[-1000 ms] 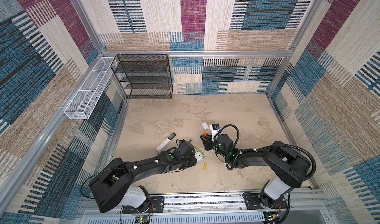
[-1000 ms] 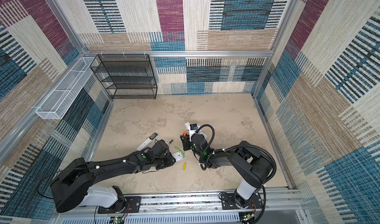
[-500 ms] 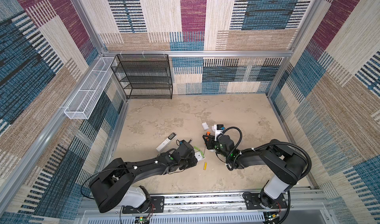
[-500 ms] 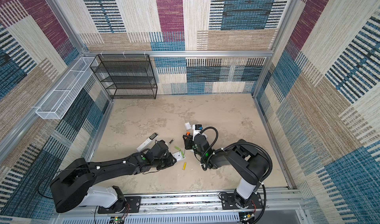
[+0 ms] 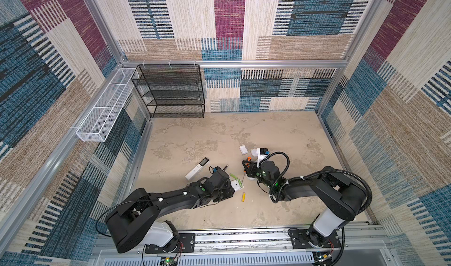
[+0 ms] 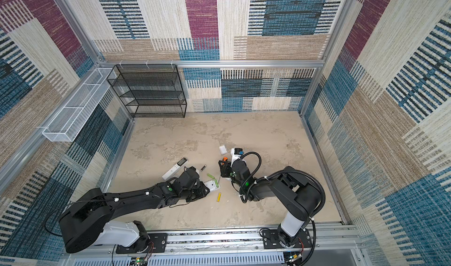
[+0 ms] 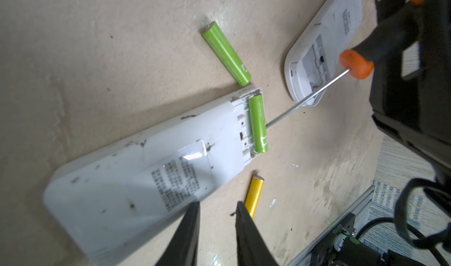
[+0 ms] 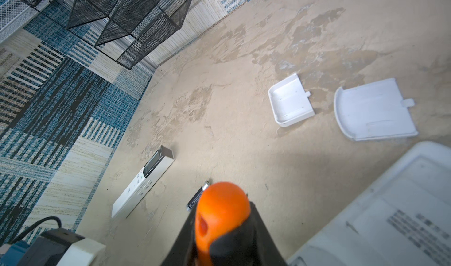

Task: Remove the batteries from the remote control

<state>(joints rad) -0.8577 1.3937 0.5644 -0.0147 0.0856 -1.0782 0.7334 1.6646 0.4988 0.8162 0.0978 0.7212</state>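
A green battery (image 7: 257,123) is seated in the open compartment of the remote (image 7: 146,169), touched by the screwdriver (image 7: 356,63) clamped in the right gripper (image 8: 220,216). Both arms are stretched low. The left gripper (image 7: 216,203), slightly parted and empty, is held over the remote; a yellow battery (image 5: 243,197) is seen at its 5 o'clock.
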